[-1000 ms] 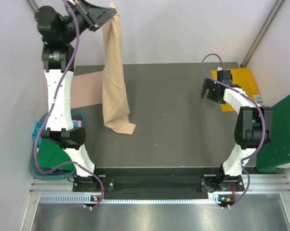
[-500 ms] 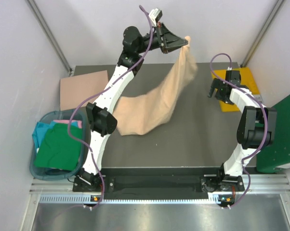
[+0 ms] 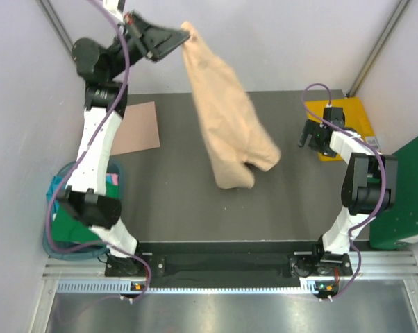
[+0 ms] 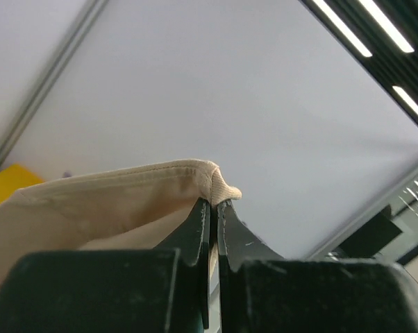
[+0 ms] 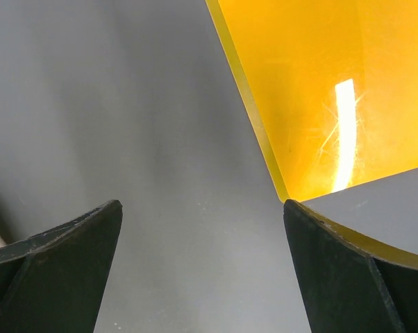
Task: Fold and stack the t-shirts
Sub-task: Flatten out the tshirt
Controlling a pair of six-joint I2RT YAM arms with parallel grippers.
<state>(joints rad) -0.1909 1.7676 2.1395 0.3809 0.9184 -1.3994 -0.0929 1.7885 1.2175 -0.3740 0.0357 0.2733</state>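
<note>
A light beige t-shirt (image 3: 226, 128) hangs in the air over the dark table (image 3: 167, 201), its lower end swung toward the right. High at the back left, my left gripper (image 3: 184, 32) is shut on the shirt's top edge. The left wrist view shows that hem (image 4: 126, 184) pinched between the closed fingers at the left gripper (image 4: 214, 202). More t-shirts, green (image 3: 73, 225) and pink with teal (image 3: 112, 179), lie in a bin at the left. My right gripper (image 3: 308, 136) stands open and empty by the yellow pad (image 3: 355, 114); the right wrist view shows the right gripper (image 5: 202, 208) over bare table.
A teal bin (image 3: 56, 246) sits off the table's left edge. A brown flat sheet (image 3: 139, 128) lies at the back left of the table. The yellow pad (image 5: 320, 90) is at the back right. A green panel (image 3: 407, 201) stands at the right.
The left arm swung right with the shirt, then back to the upper left. The shirt's lower end has lifted off the table and swings free. The right gripper stays open.
</note>
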